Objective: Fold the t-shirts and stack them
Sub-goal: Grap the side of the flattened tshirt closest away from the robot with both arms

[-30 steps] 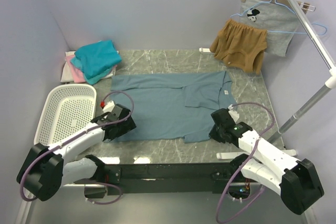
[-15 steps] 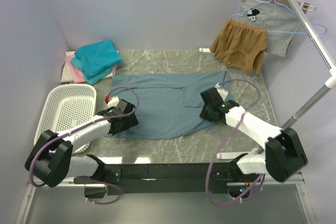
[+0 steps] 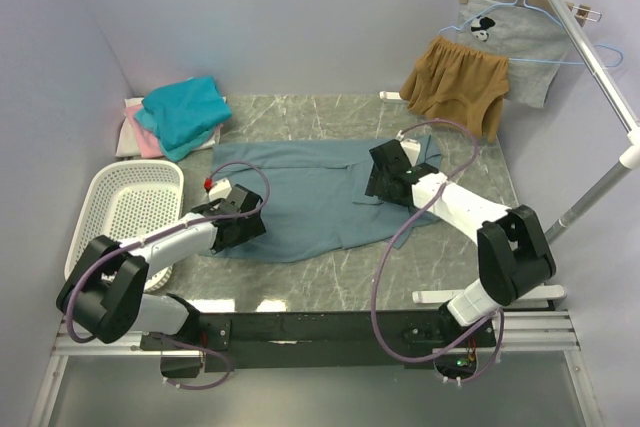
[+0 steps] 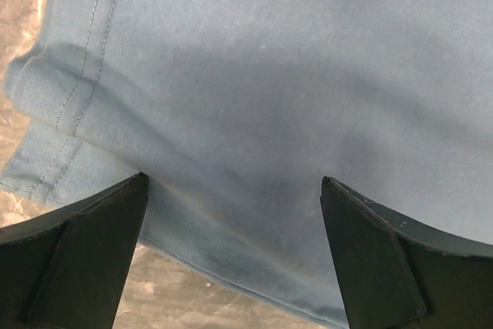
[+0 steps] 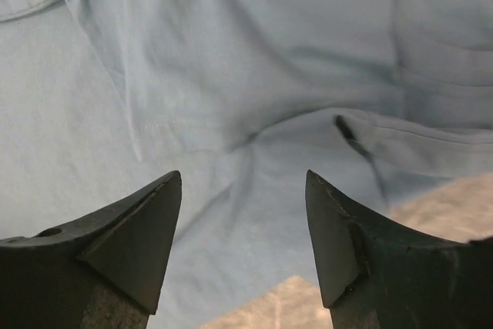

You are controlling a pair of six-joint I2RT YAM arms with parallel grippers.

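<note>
The top view alone gives the whole layout. A dusty grey-blue t-shirt [image 3: 305, 197] lies spread on the marble table [image 3: 300, 117], with both claws over it. The left claw [image 3: 243, 229] is at its near left edge. The right claw [image 3: 382, 177] is over the rumpled right part near the collar.

The left wrist view adds what the top view cannot resolve. The left claw [image 4: 233, 182] stands wide apart and grips nothing. Smooth blue cloth lies under and ahead of it, and a double-stitched hem [image 4: 73, 98] runs to its left. Bare marble shows at its near side.

The right wrist view shows the right claw [image 5: 243, 175] likewise released, with its fingers spread over creased cloth. A folded ridge [image 5: 139, 105] lies ahead to its left, a hemmed edge [image 5: 431, 132] ahead to its right, and marble just behind it.

A white perforated laundry basket [image 3: 100, 187] sits well to the left of the left claw. Its meshed floor is visible, and the left arm crosses its near corner.

Far ahead of the left claw, in the back corner, a teal t-shirt [image 3: 185, 112] tops a pink t-shirt [image 3: 145, 135] and a white t-shirt [image 3: 128, 125].

Beyond the right claw, mustard-brown shorts [image 3: 455, 87] and a grey print garment [image 3: 515, 42] hang from a rail [image 3: 590, 57].
</note>
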